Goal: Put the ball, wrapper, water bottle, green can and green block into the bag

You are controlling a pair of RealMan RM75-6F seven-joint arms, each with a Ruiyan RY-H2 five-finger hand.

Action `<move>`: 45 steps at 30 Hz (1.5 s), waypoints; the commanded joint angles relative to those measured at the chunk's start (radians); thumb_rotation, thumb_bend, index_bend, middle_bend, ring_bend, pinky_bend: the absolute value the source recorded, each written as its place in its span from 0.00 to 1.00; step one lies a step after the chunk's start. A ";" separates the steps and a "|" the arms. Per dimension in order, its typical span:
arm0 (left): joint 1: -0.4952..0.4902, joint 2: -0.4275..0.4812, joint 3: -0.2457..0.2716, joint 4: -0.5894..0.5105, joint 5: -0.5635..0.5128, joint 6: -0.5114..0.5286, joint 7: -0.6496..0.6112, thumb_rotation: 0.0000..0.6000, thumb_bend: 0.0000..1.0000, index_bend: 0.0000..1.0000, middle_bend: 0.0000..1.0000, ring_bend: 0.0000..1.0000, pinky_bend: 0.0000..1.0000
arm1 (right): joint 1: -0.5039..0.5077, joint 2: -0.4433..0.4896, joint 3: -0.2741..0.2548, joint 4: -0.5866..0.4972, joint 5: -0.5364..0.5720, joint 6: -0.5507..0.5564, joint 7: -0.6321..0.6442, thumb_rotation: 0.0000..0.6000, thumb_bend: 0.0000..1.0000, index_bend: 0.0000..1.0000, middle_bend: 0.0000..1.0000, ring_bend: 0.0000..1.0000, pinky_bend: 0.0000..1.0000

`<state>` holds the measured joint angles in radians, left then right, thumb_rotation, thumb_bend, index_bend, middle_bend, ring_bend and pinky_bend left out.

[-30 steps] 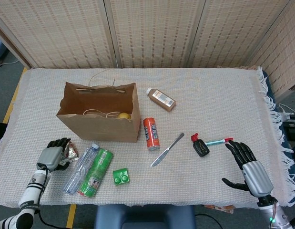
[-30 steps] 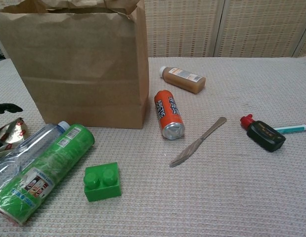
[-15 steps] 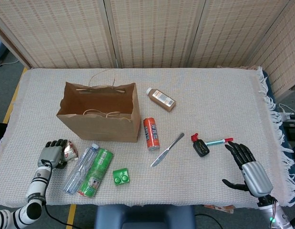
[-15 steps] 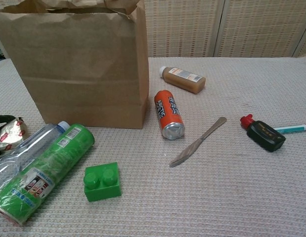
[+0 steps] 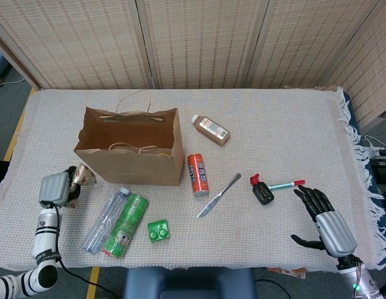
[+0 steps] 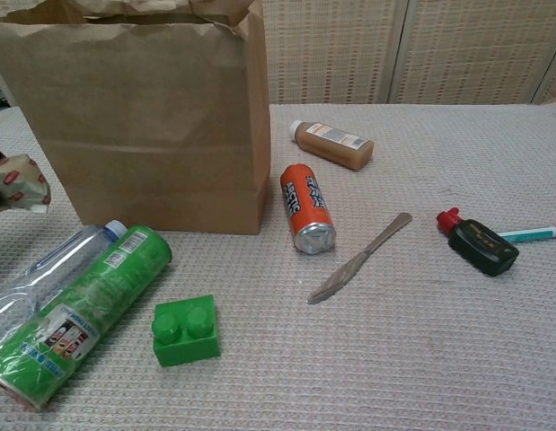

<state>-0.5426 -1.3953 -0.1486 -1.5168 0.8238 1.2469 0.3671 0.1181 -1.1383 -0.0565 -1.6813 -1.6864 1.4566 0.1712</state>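
The brown paper bag stands open at the table's left; the ball does not show inside it. My left hand holds the crumpled silver wrapper lifted off the cloth, left of the bag. The clear water bottle and the green can lie side by side in front of the bag. The green block sits right of them. My right hand hovers open at the table's right front.
An orange can, a brown bottle, a knife, a black bottle with a red cap and a teal pen lie right of the bag. The table's fringed edge is on the right.
My left hand has closed on the wrapper and lifted it up and left off the cloth. The right hand has stayed still.
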 commanded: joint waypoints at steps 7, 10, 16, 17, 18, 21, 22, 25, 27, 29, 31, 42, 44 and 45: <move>0.010 0.069 -0.388 -0.196 -0.116 0.077 -0.323 1.00 0.67 0.65 0.73 0.71 0.83 | 0.000 -0.001 -0.002 0.002 -0.007 0.002 0.001 1.00 0.02 0.00 0.00 0.00 0.00; -0.024 0.096 -0.437 -0.251 -0.145 0.075 -0.279 1.00 0.67 0.65 0.73 0.71 0.82 | 0.000 -0.001 -0.003 0.002 -0.009 0.003 0.004 1.00 0.02 0.00 0.00 0.00 0.00; -0.114 0.106 -0.462 -0.294 -0.108 0.077 -0.178 1.00 0.67 0.65 0.73 0.71 0.82 | 0.000 0.001 -0.003 0.001 -0.007 0.002 0.011 1.00 0.02 0.00 0.00 0.00 0.00; -0.128 0.105 -0.458 -0.297 -0.098 0.074 -0.158 1.00 0.67 0.65 0.73 0.71 0.82 | 0.000 0.001 -0.003 0.002 -0.007 0.002 0.012 1.00 0.02 0.00 0.00 0.00 0.00; -0.142 0.105 -0.451 -0.298 -0.084 0.070 -0.139 1.00 0.67 0.65 0.73 0.71 0.81 | 0.001 0.002 -0.002 0.001 -0.007 0.002 0.013 1.00 0.02 0.00 0.00 0.00 0.00; -0.187 0.096 -0.413 -0.288 -0.010 0.062 -0.073 1.00 0.67 0.65 0.73 0.71 0.81 | 0.001 0.003 -0.002 -0.001 -0.006 0.000 0.015 1.00 0.02 0.00 0.00 0.00 0.00; -0.204 0.088 -0.395 -0.275 0.025 0.058 -0.052 1.00 0.67 0.65 0.73 0.71 0.81 | 0.002 0.004 -0.002 -0.002 -0.005 0.000 0.016 1.00 0.02 0.00 0.00 0.00 0.00; -0.244 0.066 -0.355 -0.232 0.091 0.045 -0.004 1.00 0.67 0.65 0.73 0.71 0.81 | 0.003 0.007 -0.002 -0.005 -0.002 -0.004 0.018 1.00 0.02 0.00 0.00 0.00 0.00; -0.270 0.043 -0.348 -0.195 0.115 0.045 0.015 1.00 0.67 0.65 0.72 0.71 0.80 | 0.003 0.010 -0.002 -0.007 -0.001 -0.005 0.020 1.00 0.02 0.00 0.00 0.00 0.00; -0.292 0.027 -0.349 -0.160 0.121 0.042 0.029 1.00 0.67 0.65 0.72 0.70 0.80 | 0.004 0.012 -0.002 -0.009 0.001 -0.008 0.023 1.00 0.02 0.00 0.00 0.00 0.00; -0.317 0.013 -0.353 -0.107 0.130 0.038 0.044 1.00 0.67 0.65 0.72 0.70 0.80 | 0.004 0.015 -0.002 -0.010 0.003 -0.009 0.026 1.00 0.02 0.00 0.00 0.00 0.00; -0.360 -0.022 -0.341 0.131 0.172 0.015 0.009 1.00 0.67 0.65 0.71 0.69 0.78 | 0.006 0.024 -0.004 -0.018 0.011 -0.020 0.032 1.00 0.02 0.00 0.00 0.00 0.00; -0.351 -0.024 -0.326 0.157 0.182 0.014 -0.003 1.00 0.67 0.65 0.71 0.69 0.78 | 0.005 0.024 -0.004 -0.019 0.013 -0.022 0.028 1.00 0.02 0.00 0.00 0.00 0.00; -0.346 -0.021 -0.313 0.166 0.194 0.011 -0.006 1.00 0.67 0.65 0.71 0.69 0.78 | 0.005 0.024 -0.003 -0.019 0.014 -0.021 0.026 1.00 0.02 0.00 0.00 0.00 0.00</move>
<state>-0.8941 -1.4144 -0.4782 -1.3663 1.0026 1.2624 0.3716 0.1233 -1.1143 -0.0598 -1.7004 -1.6729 1.4352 0.1977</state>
